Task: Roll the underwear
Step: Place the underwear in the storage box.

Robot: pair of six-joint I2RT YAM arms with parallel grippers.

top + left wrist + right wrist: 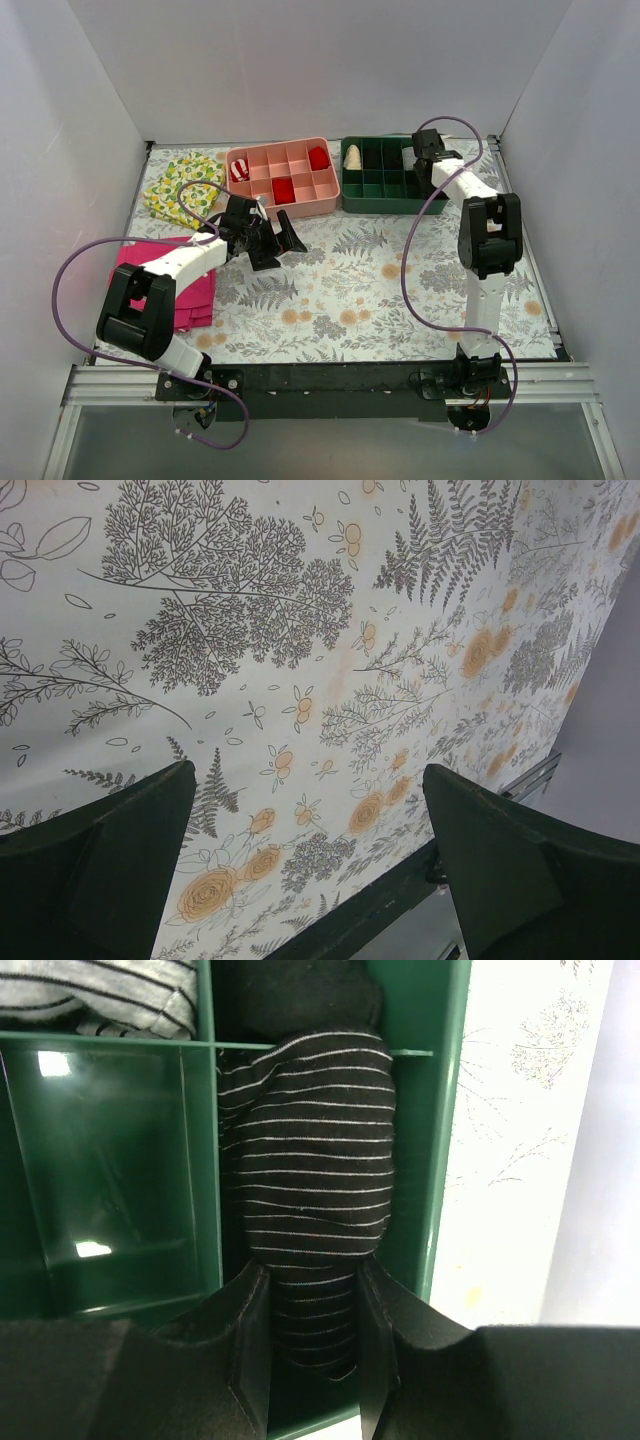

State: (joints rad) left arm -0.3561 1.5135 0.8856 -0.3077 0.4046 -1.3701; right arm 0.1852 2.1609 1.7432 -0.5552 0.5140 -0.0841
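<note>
Main worry tbh: if the right tool gets lifted before it's fully let go, the underwear could be dragged out of its slot and the roll undone. The striped black roll is sat in an edge compartment of the green tray, near end pinched in that tool. The left tool is spread wide over the counter, nothing held.

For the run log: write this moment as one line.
left fingers open, empty, over table | right fingers closed on underwear | underwear rolled, in green tray edge compartment
</note>
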